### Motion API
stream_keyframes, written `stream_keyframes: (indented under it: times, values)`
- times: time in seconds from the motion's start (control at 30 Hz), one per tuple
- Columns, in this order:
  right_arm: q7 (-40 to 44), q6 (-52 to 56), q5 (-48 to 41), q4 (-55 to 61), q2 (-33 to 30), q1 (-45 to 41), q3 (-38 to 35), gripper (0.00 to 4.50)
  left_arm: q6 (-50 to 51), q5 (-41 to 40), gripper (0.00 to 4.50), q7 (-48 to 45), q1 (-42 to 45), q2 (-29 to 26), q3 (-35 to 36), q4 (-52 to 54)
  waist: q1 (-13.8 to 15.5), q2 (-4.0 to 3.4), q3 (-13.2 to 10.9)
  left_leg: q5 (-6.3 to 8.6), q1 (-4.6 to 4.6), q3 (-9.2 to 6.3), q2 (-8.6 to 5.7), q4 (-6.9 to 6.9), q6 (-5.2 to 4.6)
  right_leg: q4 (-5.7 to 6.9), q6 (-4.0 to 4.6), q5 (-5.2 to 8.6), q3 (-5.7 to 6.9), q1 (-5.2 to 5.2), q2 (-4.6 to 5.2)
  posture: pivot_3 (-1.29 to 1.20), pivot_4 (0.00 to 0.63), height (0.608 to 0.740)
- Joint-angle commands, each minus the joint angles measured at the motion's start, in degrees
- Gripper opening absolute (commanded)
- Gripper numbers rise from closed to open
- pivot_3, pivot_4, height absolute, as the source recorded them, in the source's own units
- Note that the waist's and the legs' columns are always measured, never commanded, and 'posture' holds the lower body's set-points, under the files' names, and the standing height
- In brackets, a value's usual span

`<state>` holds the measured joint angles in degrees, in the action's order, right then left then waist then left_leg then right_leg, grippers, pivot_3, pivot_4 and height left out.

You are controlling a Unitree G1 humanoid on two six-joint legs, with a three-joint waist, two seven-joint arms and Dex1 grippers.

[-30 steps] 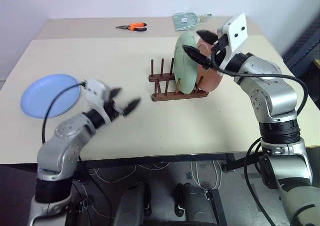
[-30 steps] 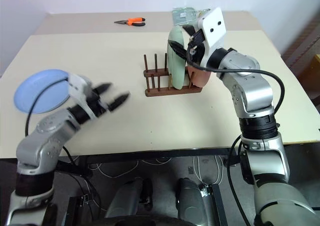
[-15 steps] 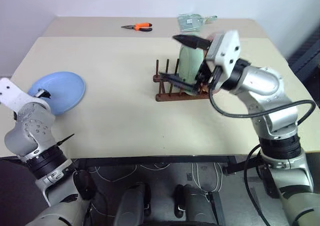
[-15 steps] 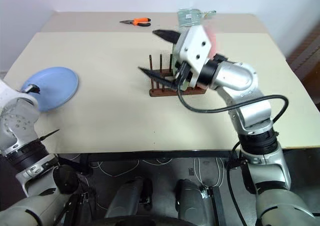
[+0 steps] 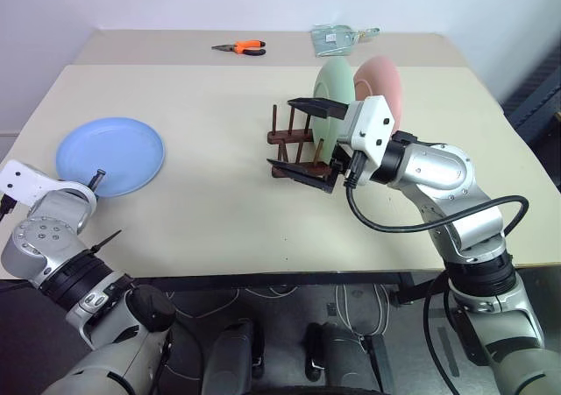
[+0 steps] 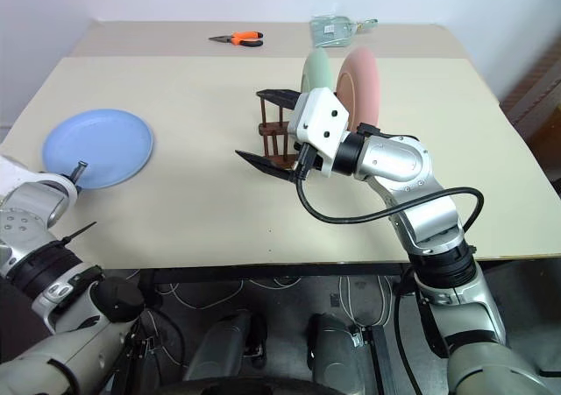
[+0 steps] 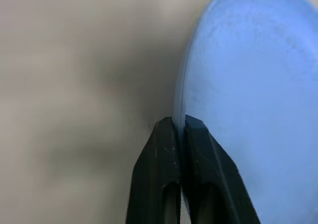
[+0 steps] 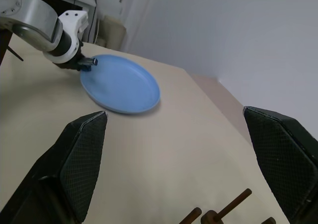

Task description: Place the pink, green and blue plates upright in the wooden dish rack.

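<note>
Now your left gripper (image 7: 179, 127) is pinched on the blue plate's (image 5: 110, 156) seven o'clock rim; your right gripper (image 5: 305, 139) hangs wide open, empty, at the wooden dish rack's (image 5: 285, 154) nine o'clock.

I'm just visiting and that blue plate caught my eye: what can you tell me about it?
The blue plate is round, shallow and plain light blue, with a smooth matte look like plastic. It is held just above the beige table at the robot's left, far from the wooden dish rack. The left gripper is shut on its rim at the near edge.
</note>
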<state>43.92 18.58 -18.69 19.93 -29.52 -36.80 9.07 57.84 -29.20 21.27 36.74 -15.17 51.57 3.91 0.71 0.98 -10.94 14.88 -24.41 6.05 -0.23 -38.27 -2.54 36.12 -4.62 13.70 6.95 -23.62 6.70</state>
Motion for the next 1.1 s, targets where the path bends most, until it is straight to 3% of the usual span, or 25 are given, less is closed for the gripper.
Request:
stream_keyframes:
  times: [0.03, 0.2, 0.33, 0.6, 0.7, 0.93, 1.03, 1.1]
  values:
    - [1.2, -2.2, 2.4, 0.1, -0.3, -1.8, 1.0, 4.5, -7.1, -3.1, 0.05, -10.9, 1.2, -1.4, -11.3, 11.5, 0.1, 0.06, 0.0, 0.0, -0.02, -0.02, 0.0, 0.0, 0.01, -0.01, 0.0, 0.0, 0.02, 0.0, 0.01, 0.0, 0.15, 0.74]
    - [1.3, -10.4, 12.9, -3.6, 0.4, -5.2, 7.2, 4.5, -7.2, -2.5, 0.05, -16.3, 3.8, -3.3, -24.8, 18.8, -0.4, 0.09, 0.0, 0.0, 0.02, 0.01, -0.01, 0.02, 0.03, -0.01, 0.01, 0.0, -0.02, 0.0, 0.0, 0.0, 0.15, 0.74]
    - [-3.1, -15.8, 23.4, -11.3, 1.8, -10.1, 10.7, 4.5, -2.1, -2.5, 0.05, -14.1, 6.2, -2.3, -31.5, 22.3, -1.5, 0.08, 0.0, -0.04, 0.06, 0.04, 0.0, 0.05, 0.04, 0.01, 0.01, 0.0, -0.03, 0.0, -0.04, 0.0, 0.15, 0.74]
    - [-10.3, -25.0, 36.6, -25.4, 6.0, -15.4, 14.8, 4.5, 4.8, -8.1, 0.05, -6.7, 10.6, 5.9, -28.0, 25.6, -1.5, 0.07, 0.0, -0.09, 0.03, -0.01, 0.06, 0.05, 0.1, 0.0, 0.02, 0.01, -0.1, -0.02, -0.13, 0.0, 0.15, 0.74]
    - [-11.4, -26.7, 38.3, -28.5, 7.0, -16.4, 14.8, 3.65, 5.8, -10.1, 0.0, -4.7, 11.6, 7.5, -26.0, 26.2, -1.4, 0.07, 0.0, -0.1, 0.03, -0.01, 0.06, 0.04, 0.1, -0.01, 0.01, 0.01, -0.1, 0.01, -0.13, 0.0, 0.15, 0.74]
    - [-14.1, -30.1, 40.4, -31.9, 8.2, -18.4, 13.3, 0.07, 7.1, -11.1, 0.0, -3.9, 11.0, 7.0, -25.9, 27.4, -1.5, 0.07, 0.0, -0.1, 0.04, -0.04, 0.06, 0.03, 0.1, 0.0, 0.01, 0.01, -0.09, 0.02, -0.22, 0.0, 0.15, 0.74]
    - [-14.4, -32.2, 40.4, -31.7, 8.2, -18.4, 12.7, 0.0, 4.0, -14.2, 1.0, -1.8, 12.6, 10.0, -21.3, 26.2, -1.4, 0.07, 0.0, -0.1, 0.04, -0.06, 0.06, 0.03, 0.1, -0.01, 0.01, 0.01, -0.08, 0.06, -0.22, 0.0, 0.15, 0.74]
    - [-14.0, -33.6, 39.9, -31.1, 7.9, -18.3, 12.3, 0.0, -1.5, -14.3, 2.0, 0.1, 15.1, 10.0, -17.3, 24.5, -1.4, 0.07, 0.0, -0.1, 0.04, -0.07, 0.05, 0.02, 0.1, -0.04, 0.01, 0.01, -0.07, 0.07, -0.2, 0.0, 0.15, 0.74]
